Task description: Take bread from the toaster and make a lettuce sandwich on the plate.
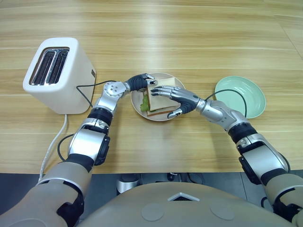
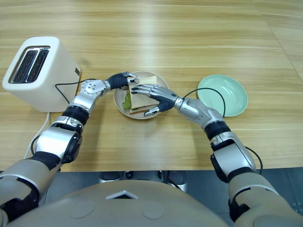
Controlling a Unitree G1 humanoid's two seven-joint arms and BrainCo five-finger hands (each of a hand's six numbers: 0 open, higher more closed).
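A beige plate [image 1: 165,75] lies at the table's middle with a sandwich on it: a top bread slice [image 1: 156,102] over green lettuce [image 1: 144,101] that sticks out on the left. My right hand [image 1: 176,97] lies across the top slice, fingers spread over it and thumb under its near edge, gripping it. At the slice's far left corner is my left hand [image 1: 139,81], its fingers curled and the tips touching that corner. The white toaster [image 1: 57,75] stands at the left, both slots empty.
A pale green bowl [image 1: 240,97] sits right of the plate, beyond my right forearm. A white cable [image 1: 52,144] runs from the toaster to the table's front edge, and a thin black cable loops beside the toaster. Bare wood stretches behind the plate.
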